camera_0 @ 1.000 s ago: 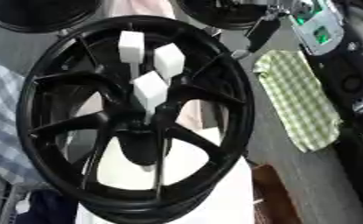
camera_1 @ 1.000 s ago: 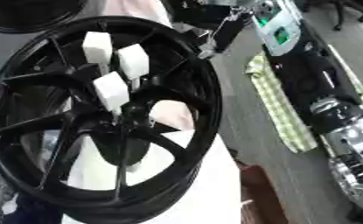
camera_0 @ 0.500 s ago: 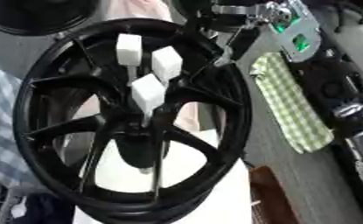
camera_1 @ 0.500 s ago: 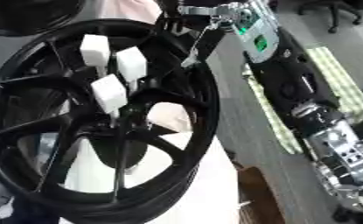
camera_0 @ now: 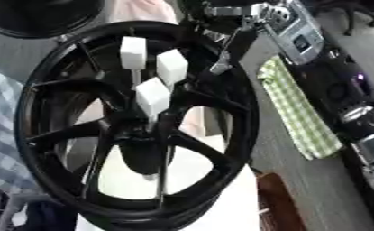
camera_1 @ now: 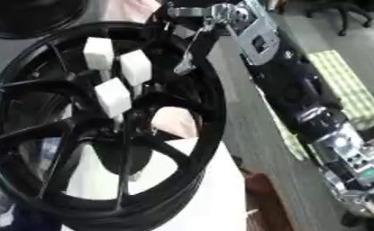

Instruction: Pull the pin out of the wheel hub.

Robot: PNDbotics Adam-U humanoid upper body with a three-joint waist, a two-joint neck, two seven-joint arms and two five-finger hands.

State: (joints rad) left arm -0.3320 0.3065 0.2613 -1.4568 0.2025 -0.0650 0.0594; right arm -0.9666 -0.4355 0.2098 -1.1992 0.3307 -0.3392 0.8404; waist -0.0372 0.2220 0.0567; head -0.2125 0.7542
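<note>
three white-headed pins (camera_0: pixel 153 95) in wheel hub (camera_0: pixel 142 135) | right hand (camera_0: pixel 235 28) above rim

No legible text or labels (all blurred)

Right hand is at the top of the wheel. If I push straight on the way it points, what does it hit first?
Probably the wheel hub rim just under the right hand, before the nearest white block; depth is unclear.
</note>
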